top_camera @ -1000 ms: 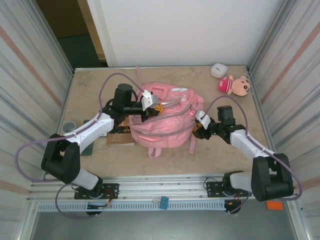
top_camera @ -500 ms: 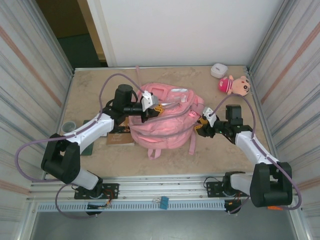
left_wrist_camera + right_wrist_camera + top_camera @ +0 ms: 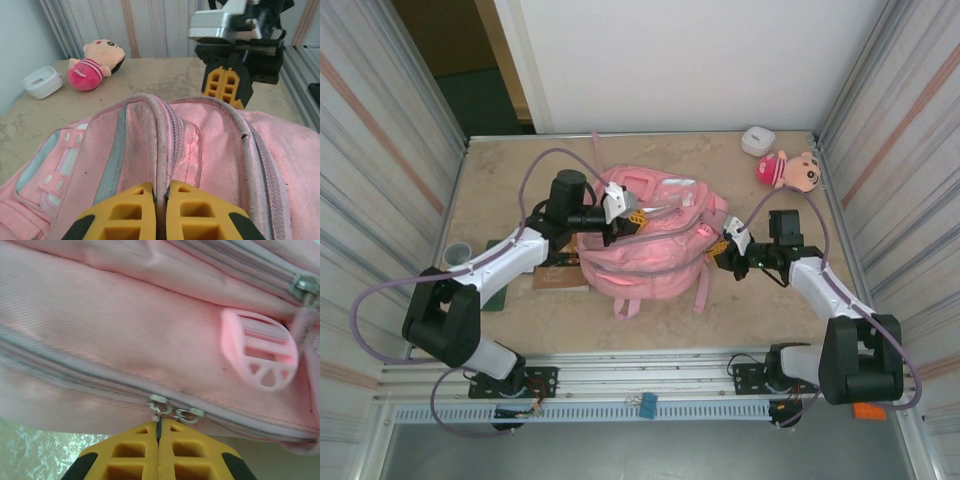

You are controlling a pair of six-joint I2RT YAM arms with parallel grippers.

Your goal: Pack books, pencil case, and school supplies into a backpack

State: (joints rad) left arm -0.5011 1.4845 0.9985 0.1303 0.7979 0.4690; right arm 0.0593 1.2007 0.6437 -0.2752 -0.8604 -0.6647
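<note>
Right jaws advanced, clamping zipper pull [image 3: 159, 411] | left jaws pinch backpack [image 3: 650, 265] | beige table [image 3: 500, 170]

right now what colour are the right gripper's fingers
Yellow-orange fingers; clearest in the right wrist view.

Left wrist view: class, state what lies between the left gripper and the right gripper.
The pink backpack spans the stretch from the left gripper, pinching its seam ridge, to the right gripper; the top external view agrees.
</note>
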